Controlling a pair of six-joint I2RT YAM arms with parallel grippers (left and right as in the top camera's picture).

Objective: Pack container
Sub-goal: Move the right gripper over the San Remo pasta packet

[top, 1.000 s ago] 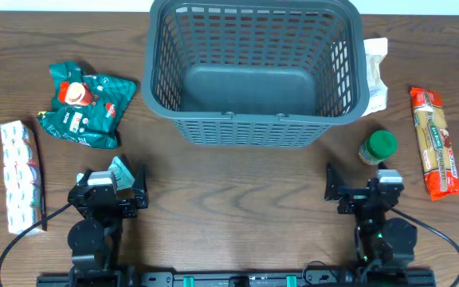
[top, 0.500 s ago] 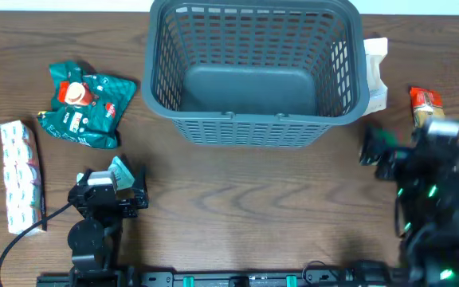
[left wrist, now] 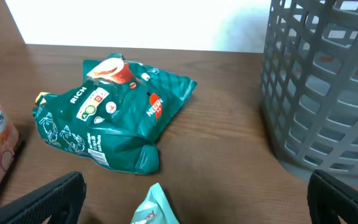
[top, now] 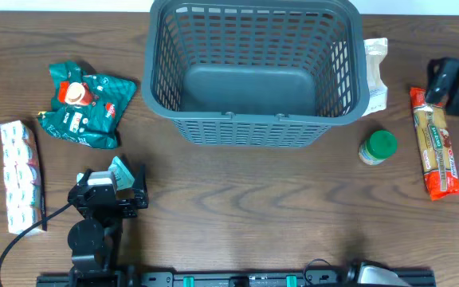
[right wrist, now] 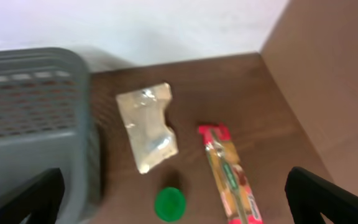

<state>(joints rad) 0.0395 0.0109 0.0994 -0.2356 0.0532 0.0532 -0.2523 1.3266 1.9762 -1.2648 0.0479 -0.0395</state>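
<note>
The container [top: 245,127], a large dark grey slotted basket, stands at the back middle of the table with nothing in it; its wall also shows in the left wrist view [left wrist: 328,93] and the right wrist view [right wrist: 36,93]. My left gripper [top: 111,177] rests low at the front left, open, with a small teal packet [top: 119,169] [left wrist: 157,208] lying below its fingers, untouched. My right gripper [top: 451,84] hangs high at the far right edge, open [right wrist: 176,205], looking down on a green-lidded jar [right wrist: 169,204].
A green snack bag [top: 82,104] [left wrist: 114,112] and a white multipack [top: 21,175] lie at the left. Right of the basket are a pale pouch [top: 375,72] [right wrist: 148,127], the jar [top: 377,147] and a long red packet [top: 435,143] [right wrist: 229,180].
My right arm has risen from the front right of the table and swung up toward the far right edge. The left arm and all the items have stayed where they were.
</note>
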